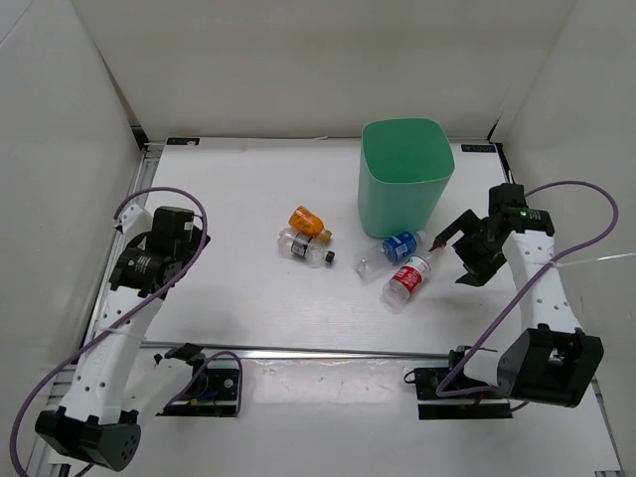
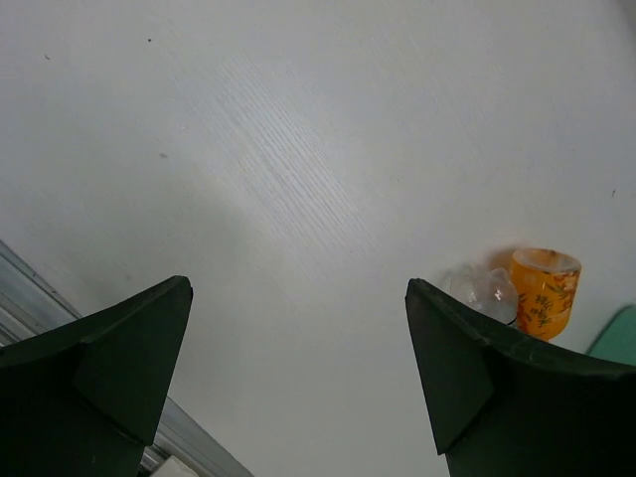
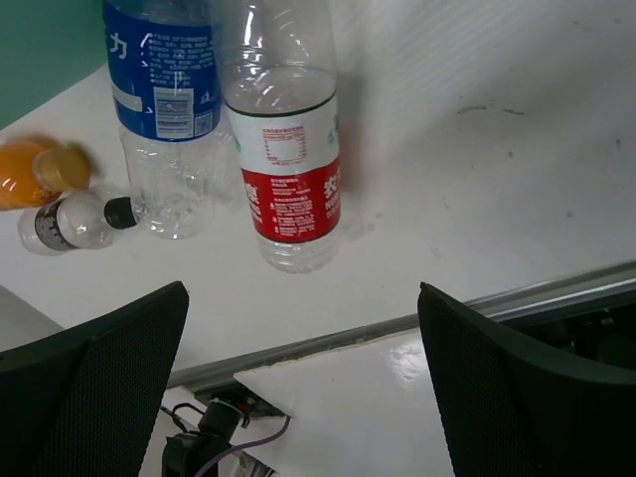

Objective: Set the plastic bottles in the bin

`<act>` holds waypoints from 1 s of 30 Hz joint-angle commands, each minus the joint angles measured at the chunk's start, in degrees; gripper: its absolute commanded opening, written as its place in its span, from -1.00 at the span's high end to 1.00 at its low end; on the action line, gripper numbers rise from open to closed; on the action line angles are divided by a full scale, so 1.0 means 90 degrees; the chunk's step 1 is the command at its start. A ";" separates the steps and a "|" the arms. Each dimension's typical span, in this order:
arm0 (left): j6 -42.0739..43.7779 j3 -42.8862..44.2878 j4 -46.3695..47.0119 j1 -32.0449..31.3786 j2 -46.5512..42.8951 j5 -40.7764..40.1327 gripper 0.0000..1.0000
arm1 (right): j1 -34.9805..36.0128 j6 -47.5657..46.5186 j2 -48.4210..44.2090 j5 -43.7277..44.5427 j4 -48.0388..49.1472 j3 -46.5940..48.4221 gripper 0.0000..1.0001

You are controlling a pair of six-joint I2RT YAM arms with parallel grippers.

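Count for you: four bottles, one bin, two tools.

All four bottles lie on their sides on the surface (image 1: 248, 179); none is in the bin (image 1: 397, 199), which stands upright at the far side, right of centre.
- The orange bottle (image 1: 306, 223) and black-cap bottle (image 1: 303, 248) touch each other, left of the bin.
- The blue-label bottle (image 1: 393, 250) and red-label bottle (image 1: 409, 278) lie side by side, just in front of the bin.

The left tool (image 1: 177, 231) is at the left side, well apart from every bottle. Its jaws are spread wide and hold nothing.
The right tool (image 1: 455, 253) is just beside the red-label bottle. Its jaws are also spread wide and hold nothing.

What each view gives you:
- The top view is the only one showing the whole bin and both arms.
- The left wrist view shows the left tool (image 2: 298, 288) over bare surface. It picks up only the orange bottle (image 2: 545, 291), a clear one (image 2: 482, 291) beside it and a green sliver of bin (image 2: 621, 333).
- The right wrist view has the right tool (image 3: 303, 288) framing all four bottles: red-label (image 3: 288, 149), blue-label (image 3: 164, 99), black-cap (image 3: 75, 221) and orange (image 3: 40, 169). Labels are readable here only.
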 commanded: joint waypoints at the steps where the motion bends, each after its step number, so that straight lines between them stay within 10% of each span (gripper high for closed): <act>1: 0.0969 0.0197 0.0517 -0.0080 0.0211 0.0205 -1.00 | 0.0088 0.0102 0.0049 -0.0415 0.0834 -0.0234 -0.99; 30: 0.2095 0.0765 0.0382 -0.0637 0.1179 -0.0088 -1.00 | 0.1367 0.0482 0.2705 0.0638 0.2212 -0.0292 -0.99</act>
